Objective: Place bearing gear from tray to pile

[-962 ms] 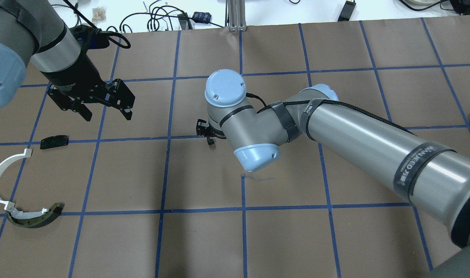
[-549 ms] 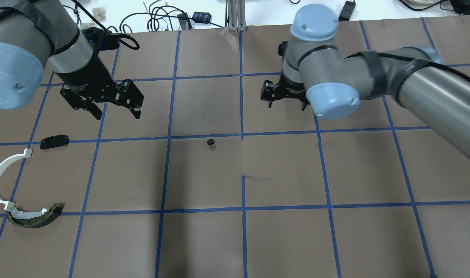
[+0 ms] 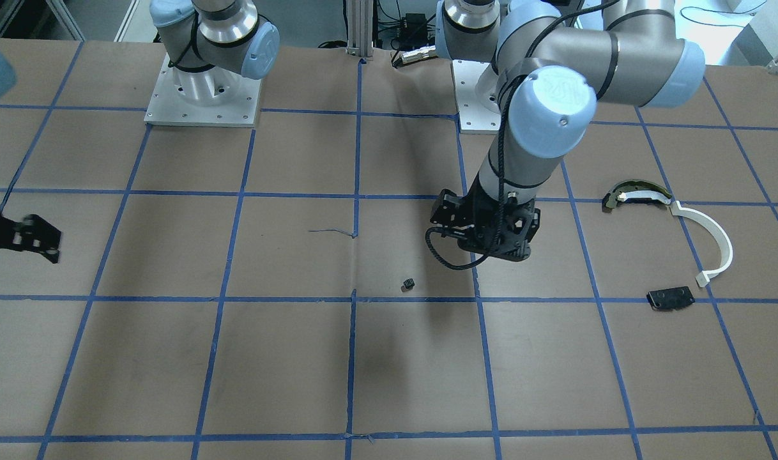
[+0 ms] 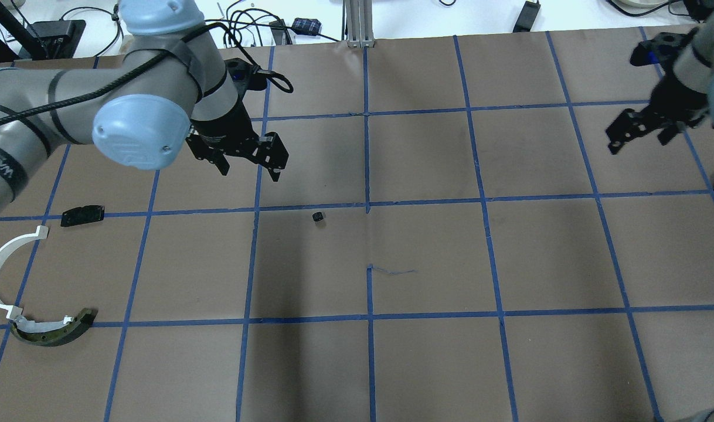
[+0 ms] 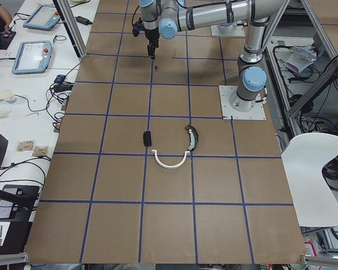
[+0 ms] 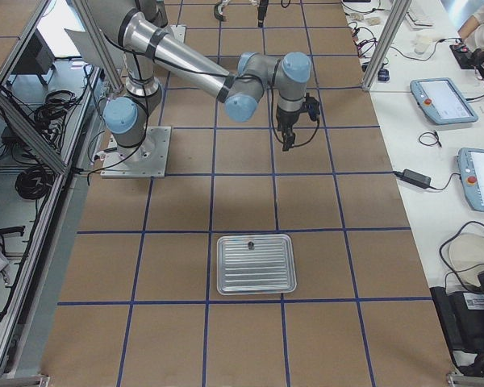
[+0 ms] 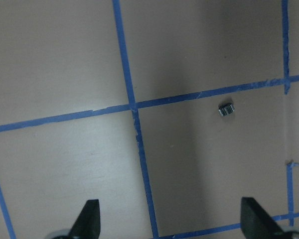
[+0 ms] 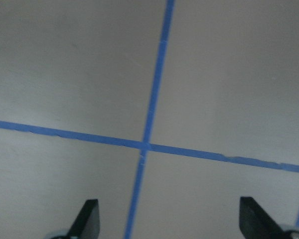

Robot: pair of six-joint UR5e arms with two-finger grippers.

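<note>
The bearing gear [image 4: 318, 217] is seen lying free on the table [image 4: 427, 357], at four o'clock of the left gripper [image 4: 250, 174], whose jaws are spread empty; the right gripper [image 4: 637, 143] is likewise held wide.

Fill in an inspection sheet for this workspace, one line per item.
Surface: table covered in brown paper with a blue tape grid.
Job's things: bearing gear lies alone near the centre, apart from the pile; tray sits toward the right end.
Clutter: white curved band with a dark strap, small black block.
Grippers: left gripper open, empty; right gripper open, empty.
Cables: black cable looped at the left wrist.
Surroundings: tablets on a side bench; white chair.
</note>
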